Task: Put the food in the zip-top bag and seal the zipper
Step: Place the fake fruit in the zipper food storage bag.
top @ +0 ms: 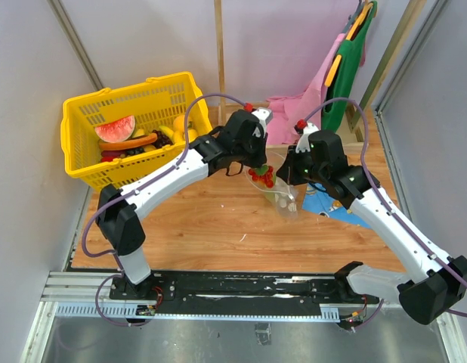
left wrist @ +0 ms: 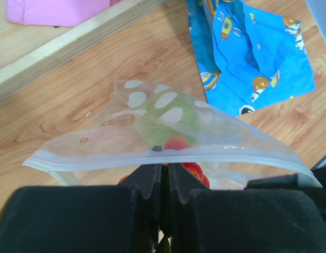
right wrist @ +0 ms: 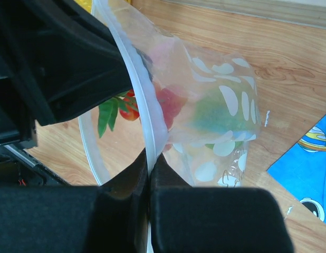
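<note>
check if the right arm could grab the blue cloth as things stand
Probably not yet: the right hand is shut on the zipper of the zip-top bag. The blue cloth lies near, uncovered, but the hand must let go first.

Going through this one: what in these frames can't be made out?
Left wrist: whether the shut left gripper pinches the zipper or the red food; its own fingers cover the contact.
Right wrist: the green food inside the bag, blurred by the plastic.
Top view: the smaller pieces in the basket, too small to name.
</note>
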You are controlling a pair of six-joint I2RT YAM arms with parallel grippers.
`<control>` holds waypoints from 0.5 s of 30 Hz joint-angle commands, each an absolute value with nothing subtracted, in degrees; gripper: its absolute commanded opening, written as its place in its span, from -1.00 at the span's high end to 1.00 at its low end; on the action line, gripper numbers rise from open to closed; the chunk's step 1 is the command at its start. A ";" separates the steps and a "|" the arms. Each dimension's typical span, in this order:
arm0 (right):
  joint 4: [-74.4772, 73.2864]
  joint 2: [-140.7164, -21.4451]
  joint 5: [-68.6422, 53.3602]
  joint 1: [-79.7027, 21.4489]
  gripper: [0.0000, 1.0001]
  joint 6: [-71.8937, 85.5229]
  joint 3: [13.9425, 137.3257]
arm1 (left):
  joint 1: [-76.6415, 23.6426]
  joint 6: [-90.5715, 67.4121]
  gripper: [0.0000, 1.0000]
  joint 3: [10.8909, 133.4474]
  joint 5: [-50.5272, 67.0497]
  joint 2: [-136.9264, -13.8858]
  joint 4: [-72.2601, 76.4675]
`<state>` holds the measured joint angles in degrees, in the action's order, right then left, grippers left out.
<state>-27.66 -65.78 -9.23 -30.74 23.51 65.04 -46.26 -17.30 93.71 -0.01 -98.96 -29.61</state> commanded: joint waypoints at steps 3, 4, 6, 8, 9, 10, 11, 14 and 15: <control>-26.06 -64.47 -10.97 -30.41 0.99 22.03 65.86 | -46.75 -18.56 0.67 92.54 -5.63 -101.00 -27.73; -25.98 -64.50 -11.05 -30.39 0.99 21.91 65.92 | -46.76 -18.70 0.59 92.47 -6.30 -101.30 -27.83; -25.93 -64.77 -11.33 -30.41 0.99 21.81 66.00 | -46.76 -19.14 0.43 92.69 -7.23 -101.62 -28.26; -25.93 -65.06 -11.51 -30.41 0.99 21.82 66.05 | -46.74 -19.39 0.30 93.17 -7.48 -101.70 -28.59; -25.93 -65.17 -11.64 -30.41 0.99 21.91 66.04 | -46.76 -19.47 0.24 93.36 -7.60 -101.69 -28.75; -25.95 -65.29 -11.67 -30.37 0.99 21.89 66.10 | -46.76 -19.58 0.19 93.54 -7.77 -101.71 -28.91; -25.97 -65.38 -11.58 -30.40 0.99 21.95 66.07 | -46.76 -19.60 0.15 93.76 -7.86 -101.63 -29.17; -25.95 -65.48 -11.11 -30.41 0.99 21.93 66.14 | -46.76 -20.01 0.06 94.74 -8.12 -101.52 -30.91; -26.02 -65.48 -10.86 -30.41 0.99 21.89 66.17 | -46.76 -20.16 0.04 95.20 -8.21 -101.49 -31.79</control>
<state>-27.59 -65.80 -10.55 -30.74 22.65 65.04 -46.26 -19.42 92.99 -6.46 -101.65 -29.89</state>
